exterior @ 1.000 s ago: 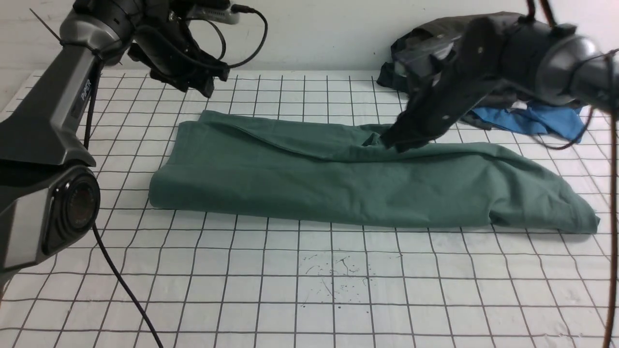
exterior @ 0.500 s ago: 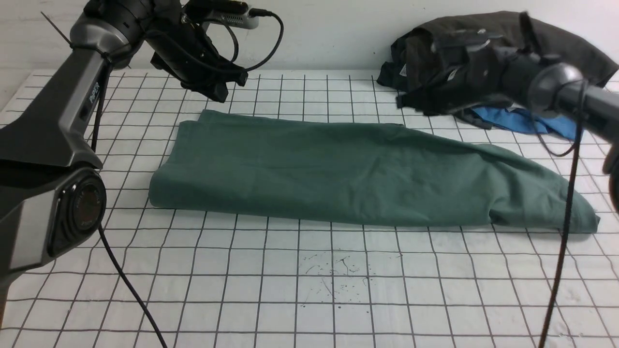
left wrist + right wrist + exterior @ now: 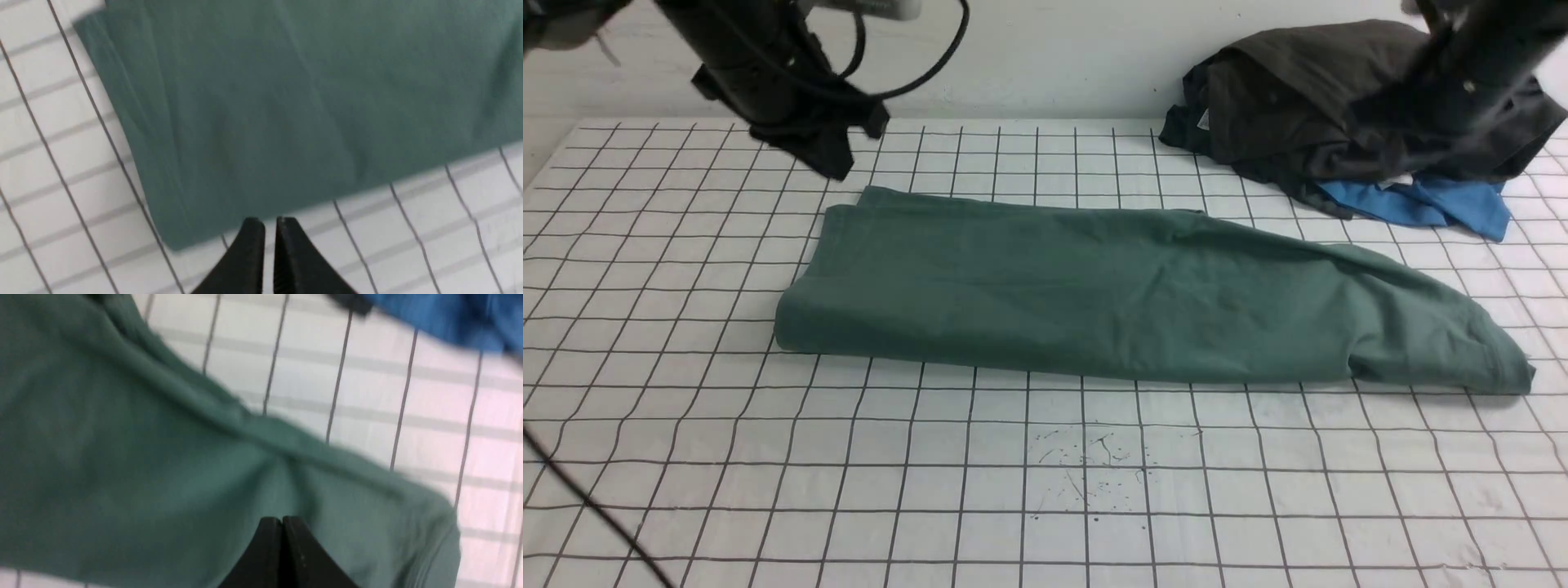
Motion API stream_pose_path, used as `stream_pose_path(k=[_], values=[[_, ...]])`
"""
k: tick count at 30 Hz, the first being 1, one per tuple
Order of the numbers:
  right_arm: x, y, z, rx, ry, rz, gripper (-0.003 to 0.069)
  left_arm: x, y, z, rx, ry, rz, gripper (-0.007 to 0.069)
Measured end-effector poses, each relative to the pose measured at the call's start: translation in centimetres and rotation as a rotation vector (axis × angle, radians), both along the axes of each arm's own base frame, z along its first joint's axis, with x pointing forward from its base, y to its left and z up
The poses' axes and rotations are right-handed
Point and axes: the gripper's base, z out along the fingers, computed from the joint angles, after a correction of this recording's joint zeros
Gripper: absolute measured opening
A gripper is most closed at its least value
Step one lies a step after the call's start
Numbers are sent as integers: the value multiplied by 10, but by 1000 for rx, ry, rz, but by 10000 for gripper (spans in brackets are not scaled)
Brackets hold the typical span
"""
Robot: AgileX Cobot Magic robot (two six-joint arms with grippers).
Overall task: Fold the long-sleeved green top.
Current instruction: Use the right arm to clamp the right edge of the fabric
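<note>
The green long-sleeved top (image 3: pixel 1111 294) lies folded lengthwise in a long band across the middle of the table, with its logo and neck label hidden. My left gripper (image 3: pixel 833 163) hangs above the table just beyond the top's far left corner. In the left wrist view it (image 3: pixel 267 222) is shut and empty over the edge of the top (image 3: pixel 286 102). My right gripper (image 3: pixel 1462 77) is a blur high at the far right, in front of the dark garment. In the right wrist view it (image 3: pixel 282 519) is shut and empty above the top's right end (image 3: pixel 143 457).
A dark grey-black garment (image 3: pixel 1307 90) is heaped at the back right with a small blue garment (image 3: pixel 1421 204) under its front edge. The white gridded table cover (image 3: pixel 1045 490) has ink specks near the front middle. A wall stands behind the table.
My right gripper has let go of the top's middle and swung up to the far right. The raised fold now lies flat. My left arm has drawn back and to the left.
</note>
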Motion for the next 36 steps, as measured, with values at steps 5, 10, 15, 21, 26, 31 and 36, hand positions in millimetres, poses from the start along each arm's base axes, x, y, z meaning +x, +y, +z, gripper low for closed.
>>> stream_pose_path(k=[5,10,15,21,26,31,36], values=[[-43,-33,-69,7,193,-108,-13,-82,12,-10,5,14,-2,22],[-55,-72,-94,-46,231,-250,21,-144,19,-9,-26,-59,20,22],[-53,-83,-84,-65,218,-303,195,-187,25,-19,-34,-85,28,22],[-47,-83,-94,-13,195,-366,486,-205,27,-36,-39,-80,40,22],[-41,-85,-125,3,244,-403,572,-203,26,-37,-60,-98,49,22],[-38,-85,-126,4,242,-407,540,-203,26,-36,-61,-101,46,22],[-35,-86,-118,0,238,-395,500,-202,26,-36,-61,-111,42,22]])
